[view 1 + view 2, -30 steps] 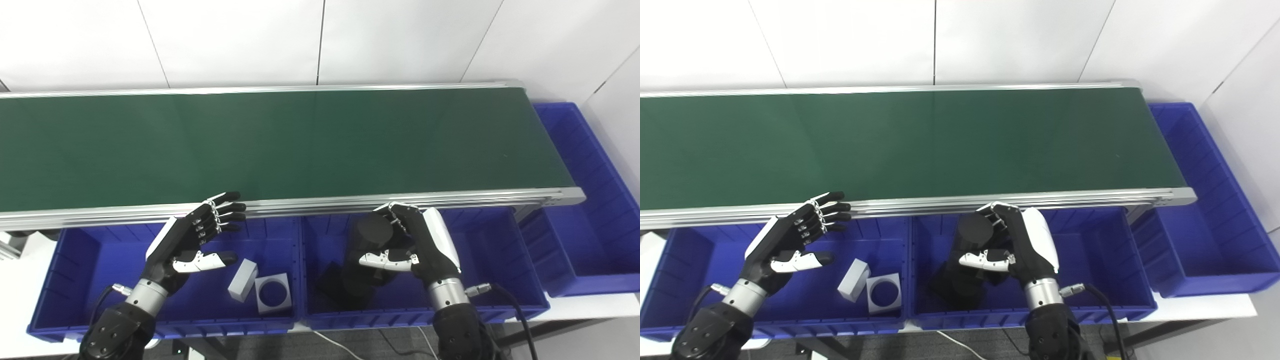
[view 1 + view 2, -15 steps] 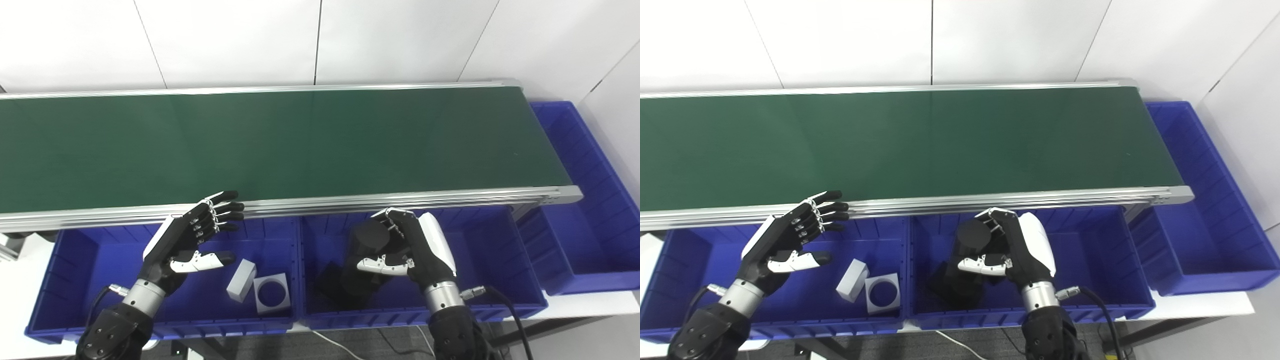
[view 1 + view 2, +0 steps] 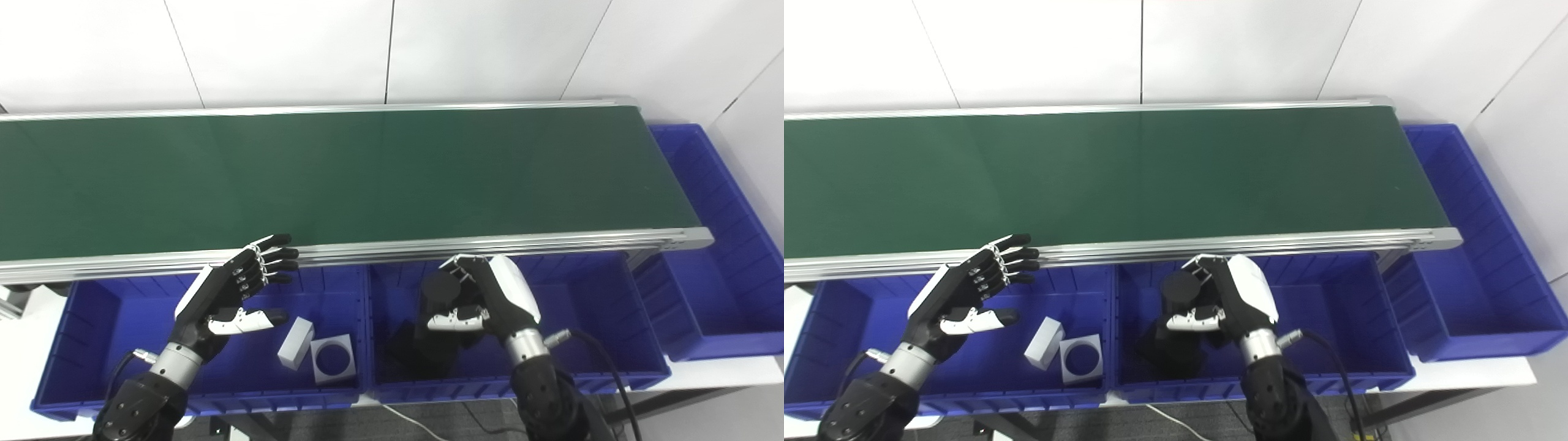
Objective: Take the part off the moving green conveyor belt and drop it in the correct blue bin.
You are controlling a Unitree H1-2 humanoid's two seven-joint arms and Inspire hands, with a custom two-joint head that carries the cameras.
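White blocks (image 3: pixel 318 354) lie in the left bin (image 3: pixel 79 343); right hand (image 3: pixel 490 300) clamps the black cylinder (image 3: pixel 438 293) above dark parts (image 3: pixel 416 352); left hand (image 3: pixel 229 294) fingers spread, empty

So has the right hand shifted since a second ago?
Yes. The right hand, shut on the black cylinder, has drifted left inside the middle blue bin, nearer the divider shared with the left bin.

A white counter (image 3: pixel 24 343) is seen along the frame's bottom edge; 3 blue bins (image 3: pixel 704 343) are carried on it.
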